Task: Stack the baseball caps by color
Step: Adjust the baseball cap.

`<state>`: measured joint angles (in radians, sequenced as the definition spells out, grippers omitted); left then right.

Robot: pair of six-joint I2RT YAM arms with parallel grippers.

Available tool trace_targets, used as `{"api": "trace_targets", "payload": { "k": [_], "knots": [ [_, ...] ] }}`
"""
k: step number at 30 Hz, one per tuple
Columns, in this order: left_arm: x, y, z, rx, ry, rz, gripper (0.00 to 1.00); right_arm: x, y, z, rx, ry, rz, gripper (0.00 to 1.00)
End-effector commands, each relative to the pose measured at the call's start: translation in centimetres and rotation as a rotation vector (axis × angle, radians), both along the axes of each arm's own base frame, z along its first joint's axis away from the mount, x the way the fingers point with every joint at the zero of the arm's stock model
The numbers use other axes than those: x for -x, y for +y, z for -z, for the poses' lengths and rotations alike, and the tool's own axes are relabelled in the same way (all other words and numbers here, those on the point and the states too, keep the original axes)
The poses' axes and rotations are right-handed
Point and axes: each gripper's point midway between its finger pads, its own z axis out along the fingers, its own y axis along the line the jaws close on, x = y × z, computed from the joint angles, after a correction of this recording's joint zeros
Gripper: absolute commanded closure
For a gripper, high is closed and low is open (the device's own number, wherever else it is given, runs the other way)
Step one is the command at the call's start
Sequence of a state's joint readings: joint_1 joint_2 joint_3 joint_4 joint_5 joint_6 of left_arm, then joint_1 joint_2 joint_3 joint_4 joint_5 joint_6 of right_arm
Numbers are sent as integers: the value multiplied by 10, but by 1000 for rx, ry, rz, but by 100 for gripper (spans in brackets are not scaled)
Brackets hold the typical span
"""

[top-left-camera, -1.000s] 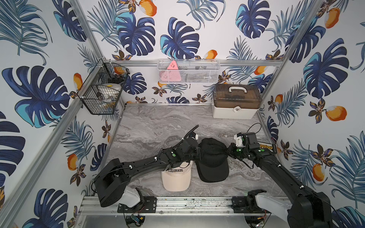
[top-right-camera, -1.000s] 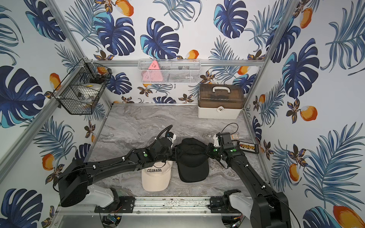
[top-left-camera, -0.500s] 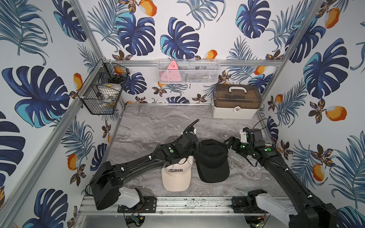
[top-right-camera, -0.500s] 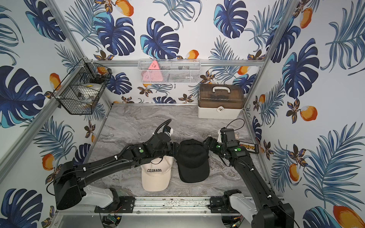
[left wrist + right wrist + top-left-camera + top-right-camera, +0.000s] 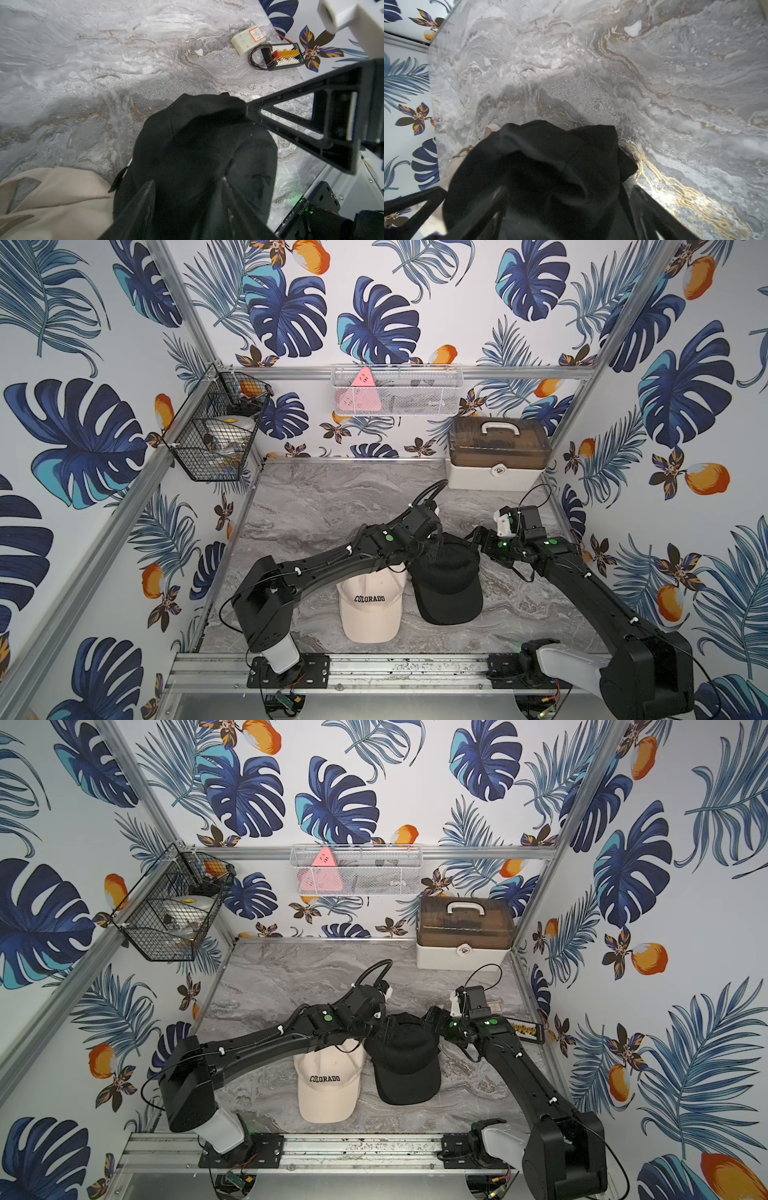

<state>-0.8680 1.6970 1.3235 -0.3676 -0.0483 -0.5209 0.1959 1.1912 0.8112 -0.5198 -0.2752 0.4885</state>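
Cream caps and black caps lie in two piles at the table's six o'clock, cream at black's nine. The left hand and right hand are both spread apart over the black pile. Stacking looks finished.

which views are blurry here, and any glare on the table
Right wrist view: black cap smeared, bright glare on the table. Left wrist view: black cap soft, detail lost. Both top views: sharp, evenly lit, cream cap lettering readable.
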Motion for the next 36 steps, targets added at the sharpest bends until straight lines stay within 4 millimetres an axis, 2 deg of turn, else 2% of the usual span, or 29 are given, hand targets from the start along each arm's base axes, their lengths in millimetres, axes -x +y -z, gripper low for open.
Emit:
{"api": "trace_targets", "payload": {
  "k": [1, 6, 11, 14, 18, 23, 26, 27, 32, 36],
  "knots": [
    [-7, -8, 15, -2, 15, 24, 45, 1, -2, 9, -2, 4, 26, 6],
    [-19, -20, 33, 42, 14, 37, 48, 12, -9, 25, 1, 28, 77, 6],
    [-26, -26, 46, 34, 21, 55, 49, 27, -7, 49, -46, 85, 105, 10],
    [-25, -22, 52, 31, 36, 49, 49, 33, -5, 60, -64, 112, 113, 12],
    [-23, -16, 50, 45, 27, 38, 49, 33, -5, 59, -61, 107, 112, 12],
    [-23, -13, 46, 43, 24, 34, 49, 26, -2, 48, -68, 92, 95, 8],
    [-24, -10, 36, 49, 13, 22, 46, 22, -1, 30, -64, 67, 80, 3],
    [-24, -9, 31, 54, 4, 19, 44, 21, -2, 24, -59, 56, 83, 0],
    [-26, -6, 2, 75, -44, 14, 26, 14, -12, -12, -11, -42, 97, 0],
    [-25, 2, -30, 92, -98, 5, 21, 6, -23, -40, 52, -121, 113, 0]
  ]
}}
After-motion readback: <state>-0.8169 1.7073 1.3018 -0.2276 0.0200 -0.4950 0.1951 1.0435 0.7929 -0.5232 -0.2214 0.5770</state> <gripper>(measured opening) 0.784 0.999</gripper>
